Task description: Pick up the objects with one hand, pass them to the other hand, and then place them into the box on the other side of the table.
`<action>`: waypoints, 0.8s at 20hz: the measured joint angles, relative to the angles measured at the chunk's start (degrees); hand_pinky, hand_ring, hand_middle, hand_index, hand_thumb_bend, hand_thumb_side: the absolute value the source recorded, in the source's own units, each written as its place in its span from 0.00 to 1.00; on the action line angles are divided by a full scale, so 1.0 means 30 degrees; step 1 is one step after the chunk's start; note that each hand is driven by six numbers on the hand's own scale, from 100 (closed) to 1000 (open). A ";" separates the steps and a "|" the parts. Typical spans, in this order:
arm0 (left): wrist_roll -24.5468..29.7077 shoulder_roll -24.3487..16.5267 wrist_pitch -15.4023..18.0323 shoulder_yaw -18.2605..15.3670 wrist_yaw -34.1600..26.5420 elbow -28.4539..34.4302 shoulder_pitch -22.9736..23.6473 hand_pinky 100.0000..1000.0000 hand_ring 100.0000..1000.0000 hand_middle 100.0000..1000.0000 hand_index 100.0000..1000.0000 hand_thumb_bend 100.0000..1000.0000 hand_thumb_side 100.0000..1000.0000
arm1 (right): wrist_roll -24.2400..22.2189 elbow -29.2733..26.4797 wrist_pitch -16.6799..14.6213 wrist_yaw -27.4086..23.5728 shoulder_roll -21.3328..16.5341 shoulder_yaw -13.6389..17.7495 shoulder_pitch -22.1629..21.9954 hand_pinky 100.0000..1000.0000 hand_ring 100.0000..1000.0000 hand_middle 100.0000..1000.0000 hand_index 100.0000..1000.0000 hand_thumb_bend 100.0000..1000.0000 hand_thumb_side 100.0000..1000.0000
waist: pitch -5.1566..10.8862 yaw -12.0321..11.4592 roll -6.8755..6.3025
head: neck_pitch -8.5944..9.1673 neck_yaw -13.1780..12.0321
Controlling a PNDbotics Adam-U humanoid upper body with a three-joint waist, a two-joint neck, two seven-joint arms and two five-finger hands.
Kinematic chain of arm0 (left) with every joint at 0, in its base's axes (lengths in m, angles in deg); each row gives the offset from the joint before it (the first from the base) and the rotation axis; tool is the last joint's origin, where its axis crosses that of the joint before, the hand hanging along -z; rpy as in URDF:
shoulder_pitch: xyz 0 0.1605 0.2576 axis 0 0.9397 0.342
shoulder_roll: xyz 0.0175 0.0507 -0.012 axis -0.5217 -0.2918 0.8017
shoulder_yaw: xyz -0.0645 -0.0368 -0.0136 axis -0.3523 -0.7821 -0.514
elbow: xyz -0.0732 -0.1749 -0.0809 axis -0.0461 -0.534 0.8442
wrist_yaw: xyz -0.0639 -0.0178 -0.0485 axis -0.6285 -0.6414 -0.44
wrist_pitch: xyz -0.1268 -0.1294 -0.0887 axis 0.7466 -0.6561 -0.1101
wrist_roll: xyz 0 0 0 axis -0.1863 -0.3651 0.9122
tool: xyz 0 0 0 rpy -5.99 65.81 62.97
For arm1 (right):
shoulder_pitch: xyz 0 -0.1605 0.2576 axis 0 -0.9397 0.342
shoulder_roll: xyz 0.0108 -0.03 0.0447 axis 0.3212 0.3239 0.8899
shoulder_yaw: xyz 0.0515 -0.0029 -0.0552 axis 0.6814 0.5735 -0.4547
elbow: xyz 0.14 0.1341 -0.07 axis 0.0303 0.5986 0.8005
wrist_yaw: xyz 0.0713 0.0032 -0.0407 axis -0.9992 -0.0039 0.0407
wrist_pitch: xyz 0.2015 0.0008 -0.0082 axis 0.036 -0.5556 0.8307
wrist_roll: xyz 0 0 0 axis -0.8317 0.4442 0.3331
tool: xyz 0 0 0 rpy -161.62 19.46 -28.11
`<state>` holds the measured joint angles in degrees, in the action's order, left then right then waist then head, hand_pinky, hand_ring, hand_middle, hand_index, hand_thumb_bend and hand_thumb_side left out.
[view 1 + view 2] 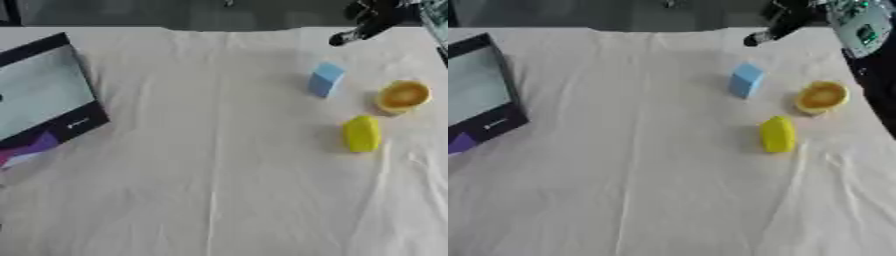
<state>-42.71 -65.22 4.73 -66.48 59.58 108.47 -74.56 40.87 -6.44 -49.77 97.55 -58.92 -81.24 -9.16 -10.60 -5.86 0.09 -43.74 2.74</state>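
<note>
Pale blue block [325, 79], upright beside orange cup [403, 95]

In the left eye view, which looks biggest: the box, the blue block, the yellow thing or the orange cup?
1. The box, by far, though the picture's edge cuts it off.
2. The yellow object.
3. The orange cup looks bigger than the blue block.
</note>
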 measured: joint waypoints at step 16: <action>0.0035 -0.0026 -0.0018 0.0004 -0.0006 -0.0104 0.0053 0.79 0.87 0.88 0.81 0.67 0.59 | -0.1558 -0.1797 0.1180 -0.0526 -0.0457 -0.0766 -0.1031 0.87 0.87 0.80 0.82 0.53 0.41 | 0.0000 0.0031 0.0109 | -0.0012 -0.0045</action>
<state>-42.61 -65.30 4.68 -66.46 59.57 108.16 -74.40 36.19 -11.83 -46.23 95.97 -60.29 -83.54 -12.25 -10.60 -5.76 0.42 -43.77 2.60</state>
